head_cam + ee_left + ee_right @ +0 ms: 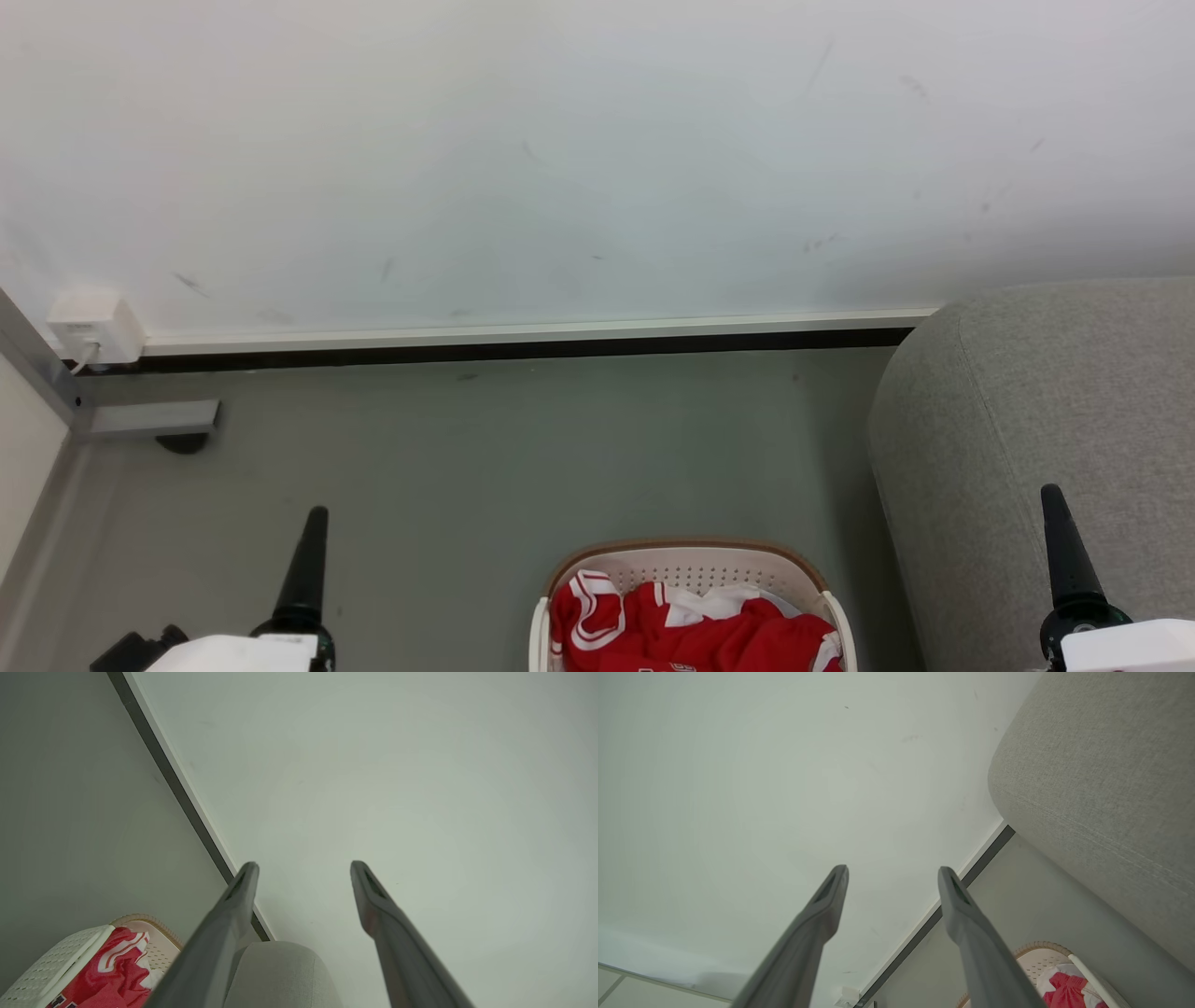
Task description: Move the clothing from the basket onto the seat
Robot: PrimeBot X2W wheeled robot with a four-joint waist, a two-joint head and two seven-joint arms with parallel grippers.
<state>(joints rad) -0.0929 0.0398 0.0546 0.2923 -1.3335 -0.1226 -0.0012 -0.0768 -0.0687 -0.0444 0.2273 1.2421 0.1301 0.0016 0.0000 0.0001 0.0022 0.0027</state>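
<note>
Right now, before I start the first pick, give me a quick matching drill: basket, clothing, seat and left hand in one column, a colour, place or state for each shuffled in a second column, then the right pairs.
Column one:
1. basket
2. clothing
3. seat
4. left hand

Column two:
A. light grey, on the robot's right
B. open, holding nothing
C. red and white, heaped inside a container
D. cream-white with a brown rim

Pairs: 1-D, 2-C, 3-A, 4-B
</note>
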